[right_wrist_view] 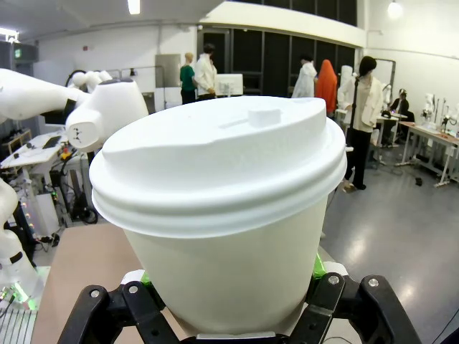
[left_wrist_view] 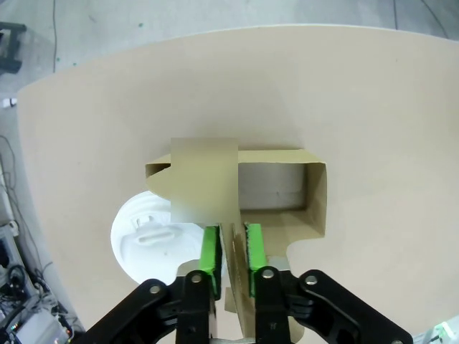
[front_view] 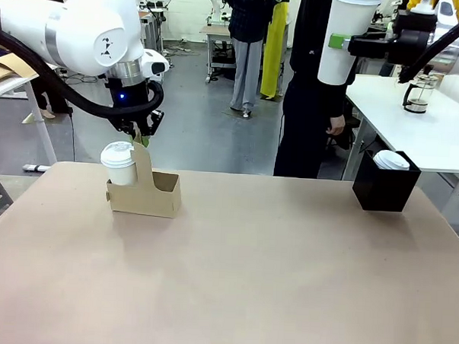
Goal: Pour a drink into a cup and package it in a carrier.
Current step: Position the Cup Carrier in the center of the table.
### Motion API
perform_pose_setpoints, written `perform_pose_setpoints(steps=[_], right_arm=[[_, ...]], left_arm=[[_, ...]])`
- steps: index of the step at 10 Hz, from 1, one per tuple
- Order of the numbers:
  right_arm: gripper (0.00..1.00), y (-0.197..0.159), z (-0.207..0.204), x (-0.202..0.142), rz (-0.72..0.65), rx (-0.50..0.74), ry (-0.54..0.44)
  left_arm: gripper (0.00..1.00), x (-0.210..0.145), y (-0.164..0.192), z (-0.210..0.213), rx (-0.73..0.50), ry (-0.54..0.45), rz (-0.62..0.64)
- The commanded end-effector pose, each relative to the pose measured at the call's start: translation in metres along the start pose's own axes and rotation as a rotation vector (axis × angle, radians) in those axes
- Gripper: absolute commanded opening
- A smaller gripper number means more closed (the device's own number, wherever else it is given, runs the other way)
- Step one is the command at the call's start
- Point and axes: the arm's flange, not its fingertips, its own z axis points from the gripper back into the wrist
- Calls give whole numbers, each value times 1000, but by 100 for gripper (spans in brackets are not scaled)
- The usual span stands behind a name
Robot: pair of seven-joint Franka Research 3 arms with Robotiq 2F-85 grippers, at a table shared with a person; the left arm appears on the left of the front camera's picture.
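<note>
The brown cardboard carrier (front_view: pixel 158 198) stands at the table's back left, with a short lidded white cup (front_view: pixel 117 156) in its left slot. My left gripper (front_view: pixel 142 136) comes straight down on the upright handle tab. In the left wrist view the green pads (left_wrist_view: pixel 210 251) press both sides of the tab (left_wrist_view: pixel 204 179), between the lidded cup (left_wrist_view: pixel 147 240) and the empty slot of the carrier (left_wrist_view: pixel 317 208). High at the right, my right gripper (front_view: pixel 339 43) is shut on the tall white cup (front_view: pixel 344 17), which carries a lid (right_wrist_view: pixel 222 158). The drink is out of view.
A black square box (front_view: pixel 385 190) holding another lidded cup (front_view: pixel 391 159) stands at the table's back right. A person in dark clothes (front_view: pixel 308 107) stands beyond the far edge. A white side table with a glass press (front_view: pixel 418 93) lies to the right.
</note>
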Motion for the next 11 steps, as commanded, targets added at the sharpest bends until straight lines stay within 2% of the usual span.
perform_pose_setpoints(steps=[1,2,3,4,8,9,11], right_arm=[[80,2,0,4,13,-12,2],[80,2,0,4,13,-12,2],[80,2,0,4,13,-12,2],[80,2,0,4,13,-12,2],[80,2,0,4,13,-12,2],[80,2,0,4,13,-12,2],[80,2,0,4,13,-12,2]], left_arm=[[0,-2,0,0,33,-18,6],[0,-2,2,-1,35,-20,12],[0,0,4,-2,54,-10,74],[0,0,0,0,3,-1,-3],[2,0,-2,0,9,-2,8],[2,-13,-14,13,110,-14,-5],[2,-35,-57,53,94,-85,-5]])
